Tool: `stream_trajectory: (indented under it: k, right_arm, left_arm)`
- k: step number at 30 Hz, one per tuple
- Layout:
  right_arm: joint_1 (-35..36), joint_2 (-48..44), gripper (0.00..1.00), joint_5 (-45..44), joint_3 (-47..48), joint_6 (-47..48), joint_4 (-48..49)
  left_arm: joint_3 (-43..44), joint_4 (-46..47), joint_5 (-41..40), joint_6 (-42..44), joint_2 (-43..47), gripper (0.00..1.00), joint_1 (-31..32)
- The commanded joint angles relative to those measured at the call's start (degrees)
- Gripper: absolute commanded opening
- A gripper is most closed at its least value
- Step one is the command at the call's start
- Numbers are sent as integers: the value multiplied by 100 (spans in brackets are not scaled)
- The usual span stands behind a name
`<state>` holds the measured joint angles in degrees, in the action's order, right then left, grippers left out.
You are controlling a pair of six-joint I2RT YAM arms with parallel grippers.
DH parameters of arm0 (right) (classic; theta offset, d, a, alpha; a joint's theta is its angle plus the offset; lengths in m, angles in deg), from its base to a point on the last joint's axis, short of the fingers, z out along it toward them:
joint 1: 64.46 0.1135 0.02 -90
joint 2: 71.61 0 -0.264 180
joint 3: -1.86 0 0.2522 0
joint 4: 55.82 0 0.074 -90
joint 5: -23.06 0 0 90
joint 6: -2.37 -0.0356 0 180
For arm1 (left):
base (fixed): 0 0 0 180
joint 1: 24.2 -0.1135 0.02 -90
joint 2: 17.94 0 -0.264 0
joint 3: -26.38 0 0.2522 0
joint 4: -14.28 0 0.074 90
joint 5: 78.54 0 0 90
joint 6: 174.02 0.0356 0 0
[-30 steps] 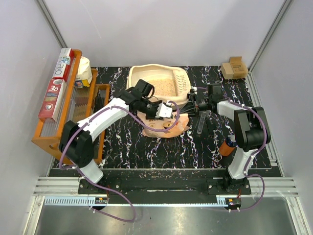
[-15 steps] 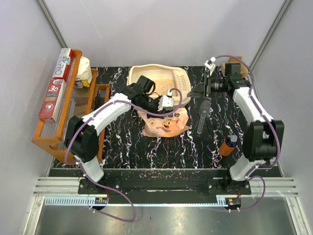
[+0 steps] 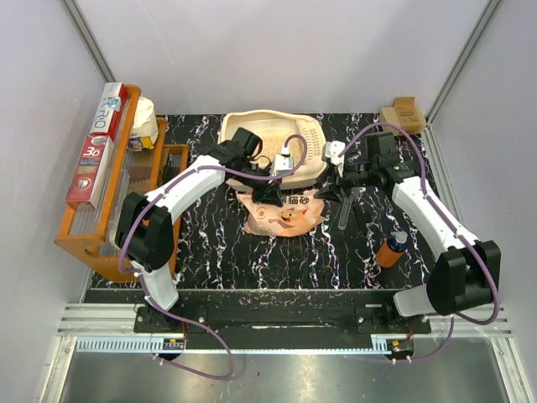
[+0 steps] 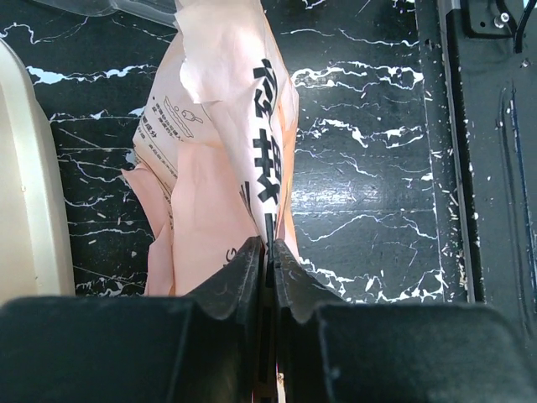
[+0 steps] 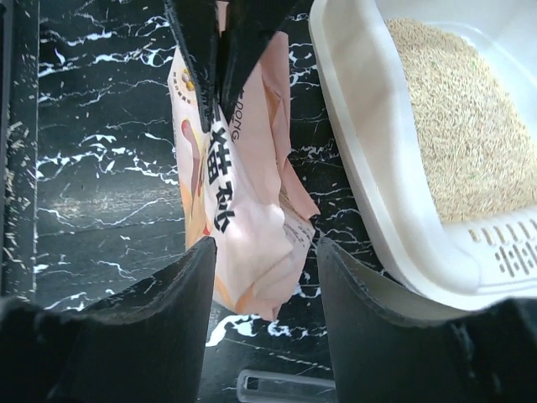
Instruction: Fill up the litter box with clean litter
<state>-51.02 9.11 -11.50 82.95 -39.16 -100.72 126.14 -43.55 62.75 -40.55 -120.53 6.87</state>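
The left gripper (image 4: 267,252) is clamping the pink-and-white printed bag (image 4: 226,151) between closed fingers. The right gripper (image 5: 266,256) is hanging with fingers apart, the bag's end showing between them. The fine pale tan litter (image 5: 457,126) is lying inside the cream-beige plastic litter box (image 5: 369,193), just beside the bag.

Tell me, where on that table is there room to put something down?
Widest bare patch: the near strip of table, between the pink litter bag and the arm bases, left of the orange bottle. The middle is crowded: left hand, right hand, bag, scoop and litter box sit close together.
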Motion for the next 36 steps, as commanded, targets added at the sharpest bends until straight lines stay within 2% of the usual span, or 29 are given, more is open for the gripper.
stream_trajectory:
  k: [1,9,14,17,19,21,22,25,28,30,31,32,34,36]
  right_arm:
    - [221,171,57,-86,236,910,143]
    - [564,531,57,63,246,1209,-130]
    - [590,812,53,-226,184,1253,-121]
    - [590,909,40,-393,184,1061,-8]
    - [590,962,27,-621,175,405,264]
    - [590,1032,18,-710,245,120,415]
    - [582,1033,13,-684,315,-38,415]
    - [590,971,4,-561,368,-336,529]
    - [590,1006,0,-534,421,-513,565]
    - [590,1024,0,-517,430,-531,556]
    - [582,1041,0,-482,447,-566,547]
    - [582,1059,0,-464,474,-584,495]
    - [582,1138,0,-377,587,-698,433]
    - [590,1199,0,-289,676,-812,389]
  left_arm:
    - [286,-180,417,-162,-121,13,-39]
    - [444,-172,567,-382,-244,13,-180]
    - [462,-146,654,-444,-244,12,-259]
    - [444,-154,716,-461,-227,13,-320]
    - [392,-145,751,-462,-166,15,-382]
    - [261,-206,751,-357,-78,19,-505]
    - [181,-216,734,-304,53,25,-558]
    - [-117,-417,611,4,264,28,-891]
    - [-294,-777,505,381,344,27,-1128]
    - [-373,-1031,409,654,353,26,-1217]
    - [-399,-1094,391,707,379,22,-1304]
    - [-426,-1112,426,725,406,13,-1349]
    - [-522,-1112,478,725,546,2,-1480]
    - [-636,-1068,487,690,678,0,-1577]
